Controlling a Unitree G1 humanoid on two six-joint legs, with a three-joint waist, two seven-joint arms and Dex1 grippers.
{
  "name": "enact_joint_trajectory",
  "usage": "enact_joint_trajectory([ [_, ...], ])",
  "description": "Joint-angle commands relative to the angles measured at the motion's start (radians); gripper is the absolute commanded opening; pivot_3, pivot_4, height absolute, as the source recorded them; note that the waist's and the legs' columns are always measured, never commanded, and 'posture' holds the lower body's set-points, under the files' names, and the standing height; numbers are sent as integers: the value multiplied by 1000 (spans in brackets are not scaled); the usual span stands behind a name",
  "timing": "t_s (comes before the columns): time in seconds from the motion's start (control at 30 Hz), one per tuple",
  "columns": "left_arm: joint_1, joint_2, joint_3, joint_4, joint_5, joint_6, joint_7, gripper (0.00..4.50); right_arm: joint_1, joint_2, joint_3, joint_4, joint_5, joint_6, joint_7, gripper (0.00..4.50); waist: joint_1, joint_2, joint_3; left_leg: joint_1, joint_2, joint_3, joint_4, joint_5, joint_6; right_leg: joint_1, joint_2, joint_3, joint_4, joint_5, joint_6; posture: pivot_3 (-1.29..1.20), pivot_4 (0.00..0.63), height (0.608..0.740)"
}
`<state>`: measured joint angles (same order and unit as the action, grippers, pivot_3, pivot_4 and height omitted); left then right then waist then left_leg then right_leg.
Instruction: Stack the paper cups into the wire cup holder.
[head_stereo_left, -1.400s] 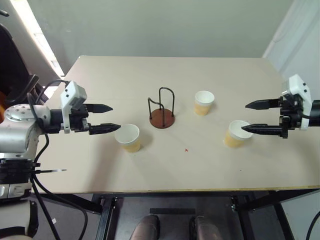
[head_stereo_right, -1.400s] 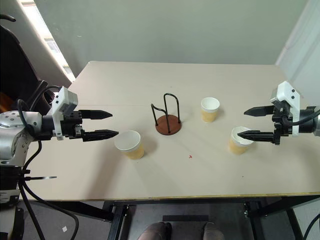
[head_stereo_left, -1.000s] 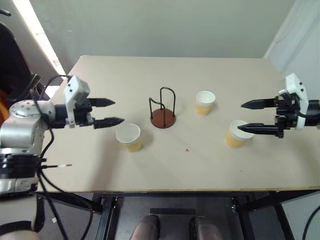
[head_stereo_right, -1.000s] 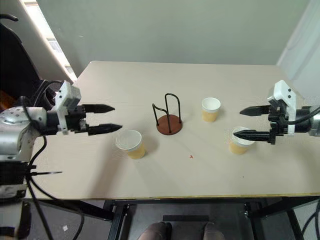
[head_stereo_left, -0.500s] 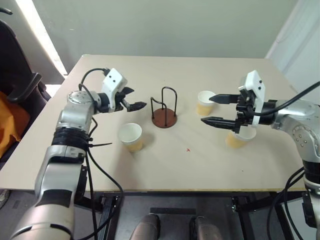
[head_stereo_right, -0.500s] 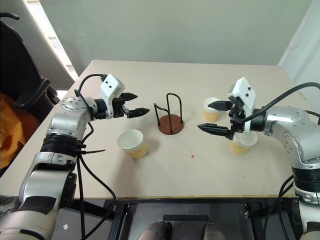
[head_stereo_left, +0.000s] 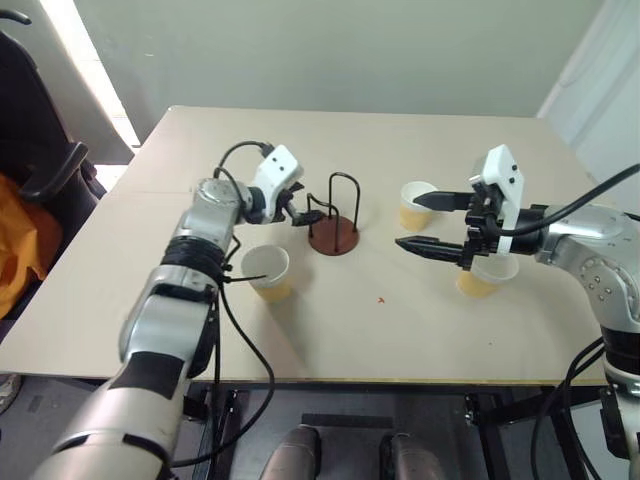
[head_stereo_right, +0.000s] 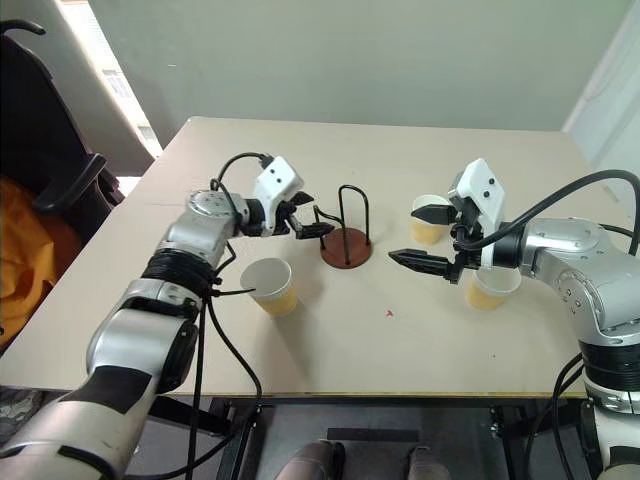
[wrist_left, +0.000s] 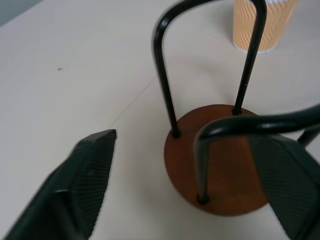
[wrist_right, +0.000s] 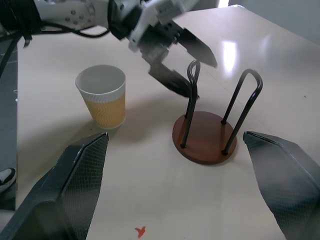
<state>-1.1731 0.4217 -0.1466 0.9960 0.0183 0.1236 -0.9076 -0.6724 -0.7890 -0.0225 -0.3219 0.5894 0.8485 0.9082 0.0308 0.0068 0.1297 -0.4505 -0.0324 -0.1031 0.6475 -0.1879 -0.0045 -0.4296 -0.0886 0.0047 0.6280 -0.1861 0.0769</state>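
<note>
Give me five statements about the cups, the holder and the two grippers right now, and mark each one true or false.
1. The wire cup holder holds no cup. True.
2. All three paper cups stand upright on the table. True: one near the left arm, two on the right.
3. The right gripper is clamped on a cup. False: its fingers are spread open and hold nothing.
4. The left gripper is at the holder's wire loops. True.
5. The cups are stacked inside one another. False: each stands apart from the others.
</note>
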Motion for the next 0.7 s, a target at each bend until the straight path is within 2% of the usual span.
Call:
enact_joint_trajectory([
  [0.03,-39,6,7,13,17,-36,-3,3221,4,-30,-31,-21,0,-12,1,4500,1,0,0,-1,0,0,0,0,0,-1,0,0,0,0,0,0,150,740],
  [0.27,-8,40,4,-15,37,-22,-29,584,10,-47,-35,-16,0,-21,1,4500,3,0,0,-2,0,1,0,0,0,-3,0,0,0,0,1,0,150,740],
  [0.33,7,41,3,-38,32,-10,-48,7,9,-47,-33,-14,0,-24,0,4500,2,0,0,-3,0,1,0,0,0,-3,0,0,0,0,1,0,150,740],
  [0.47,46,28,21,-155,-29,9,-153,7,37,-101,-17,-22,-2,-39,70,4500,4,0,0,-3,0,1,1,1,1,-3,0,0,0,1,1,0,150,740],
  [0.57,78,10,55,-330,-159,114,-296,7,98,-193,-24,-43,12,-80,198,4500,15,0,0,-5,-1,0,1,1,1,-3,0,0,0,1,2,0,150,740],
  [0.7,167,16,-1,-565,-222,213,-414,7,139,-256,-47,-50,35,-109,283,4500,18,0,0,-6,-1,1,2,1,1,-3,0,1,-1,1,2,0,150,740],
])
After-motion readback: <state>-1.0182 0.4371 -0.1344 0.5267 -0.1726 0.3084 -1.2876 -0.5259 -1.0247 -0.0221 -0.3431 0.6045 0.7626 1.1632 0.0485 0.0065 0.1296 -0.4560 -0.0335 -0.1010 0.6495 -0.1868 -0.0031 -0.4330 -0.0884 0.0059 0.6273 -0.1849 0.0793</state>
